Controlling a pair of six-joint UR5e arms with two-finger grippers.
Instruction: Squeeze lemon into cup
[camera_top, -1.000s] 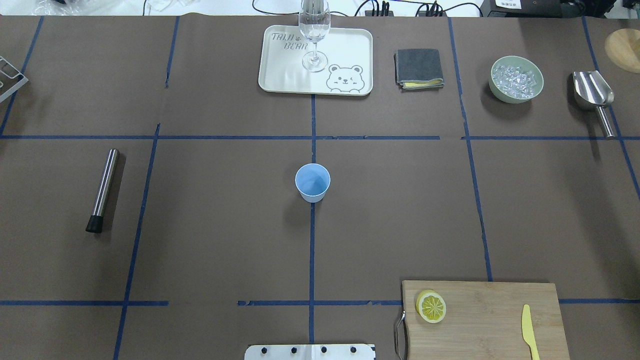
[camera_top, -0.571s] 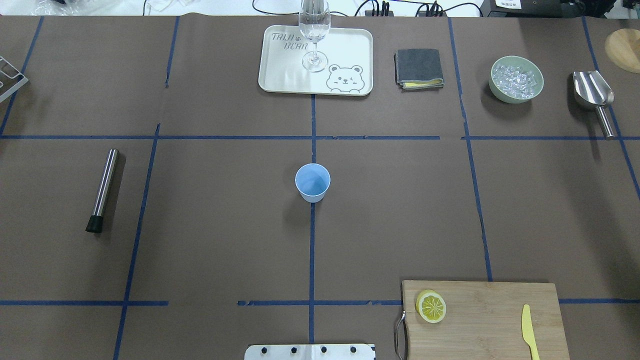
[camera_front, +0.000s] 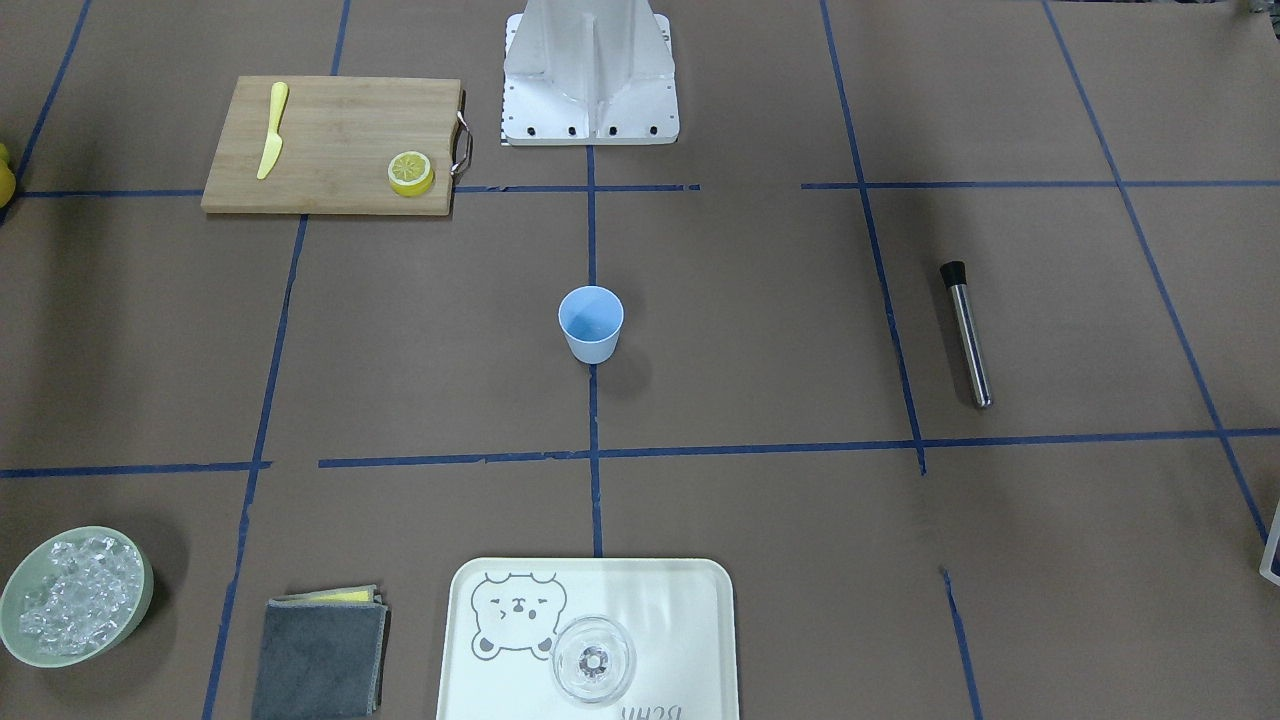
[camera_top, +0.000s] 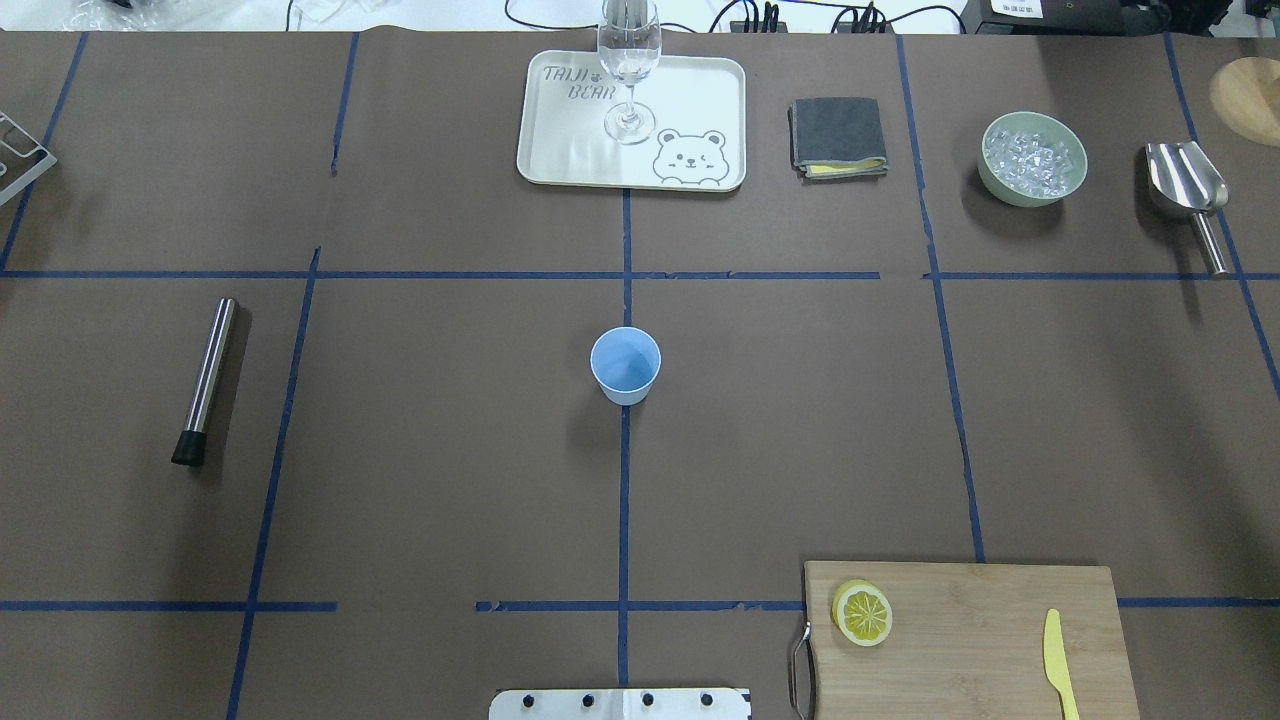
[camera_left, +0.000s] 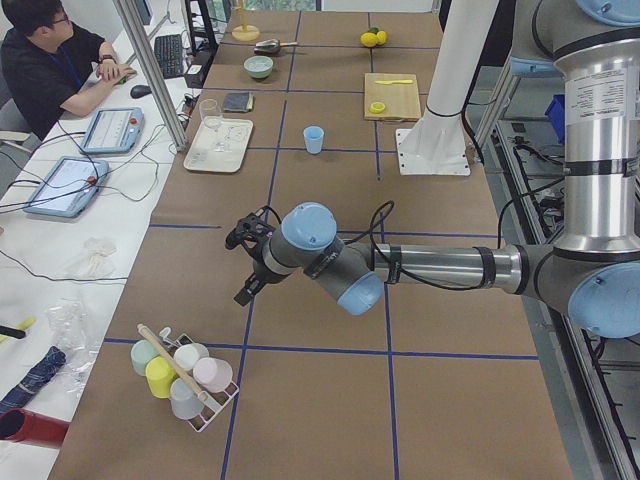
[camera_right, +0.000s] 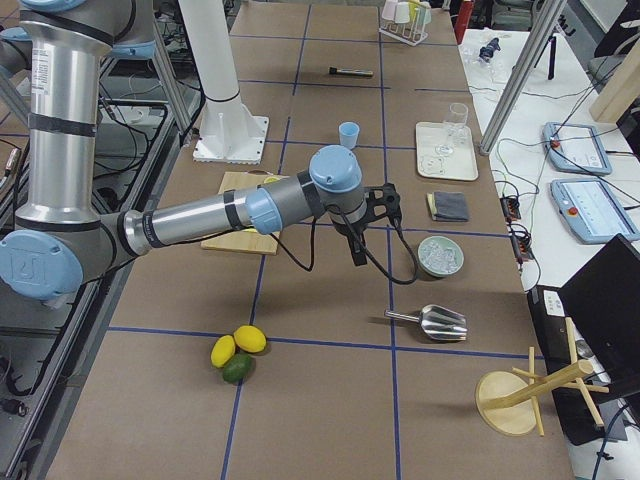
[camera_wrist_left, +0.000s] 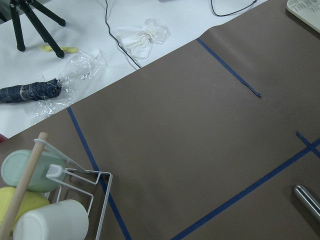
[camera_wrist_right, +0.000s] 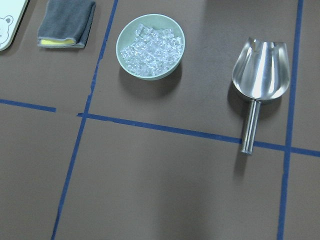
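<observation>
The lemon (camera_top: 862, 612) is a thick yellow piece, cut face up, on the left end of a wooden cutting board (camera_top: 980, 630) at the near right; it also shows in the front view (camera_front: 411, 172). The light-blue cup (camera_top: 625, 365) stands upright in the table's middle, also in the front view (camera_front: 590, 323). My left gripper (camera_left: 243, 265) shows only in the exterior left view, hovering far left of the cup. My right gripper (camera_right: 372, 228) shows only in the exterior right view, near the bowl of ice. Both are open.
A yellow knife (camera_top: 1057, 660) lies on the board. At the back are a tray (camera_top: 560, 140) with a clear glass (camera_top: 628, 70), a grey cloth (camera_top: 838, 137), a bowl of ice (camera_top: 1033, 158) and a metal scoop (camera_top: 1188, 190). A metal muddler (camera_top: 207, 378) lies left.
</observation>
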